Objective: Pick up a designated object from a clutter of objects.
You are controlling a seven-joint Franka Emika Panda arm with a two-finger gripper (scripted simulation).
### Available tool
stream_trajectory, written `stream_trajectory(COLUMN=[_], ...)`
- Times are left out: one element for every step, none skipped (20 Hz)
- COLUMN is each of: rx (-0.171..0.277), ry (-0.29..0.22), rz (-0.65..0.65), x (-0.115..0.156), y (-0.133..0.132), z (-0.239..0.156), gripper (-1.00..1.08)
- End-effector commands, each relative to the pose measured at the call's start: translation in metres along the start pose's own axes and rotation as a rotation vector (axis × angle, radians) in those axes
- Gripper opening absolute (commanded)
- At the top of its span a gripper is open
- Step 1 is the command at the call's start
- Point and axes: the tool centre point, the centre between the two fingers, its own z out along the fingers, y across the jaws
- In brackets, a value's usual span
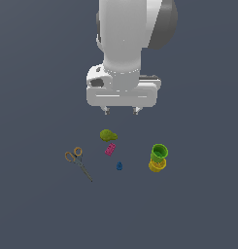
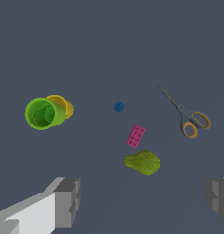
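Olive lump (image 1: 108, 135) crowds magenta brick (image 1: 110, 150); elsewhere open.

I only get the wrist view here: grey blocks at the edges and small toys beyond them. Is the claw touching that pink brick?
Observer: No. The exterior view shows the gripper hanging open, clear of the pink brick, with nothing between its fingers.
Operator: And the green and yellow cups, are they side by side?
Observer: They are stacked. The green cup sits on the yellow cup.
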Motion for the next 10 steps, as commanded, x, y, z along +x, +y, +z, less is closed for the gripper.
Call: stream_trajectory(rx=[0.001,0.001,0.002,0.002,0.003,0.003,0.004,0.004,0.005,0.005], ry=[-0.001,-0.001,-0.001,-0.001,-0.001,-0.002,-0.002,-0.002,-0.002,-0.002], rz=[0.014,0.021,0.03,0.04,0.05,0.062,0.075,0.089,0.104,0.12], x=[0.001,0.002,0.003,0.004,0.005,0.006,0.007,0.008,0.009,0.01], y=[0.001,0.002,0.003,0.004,0.005,0.006,0.008,0.009,0.011,0.012], z=[0.008,0.012,0.017,0.022,0.028,0.034,0.041,0.049,0.057,0.066], gripper=[1.0,1.0,1.0,1.0,1.0,1.0,1.0,1.0,1.0,1.0])
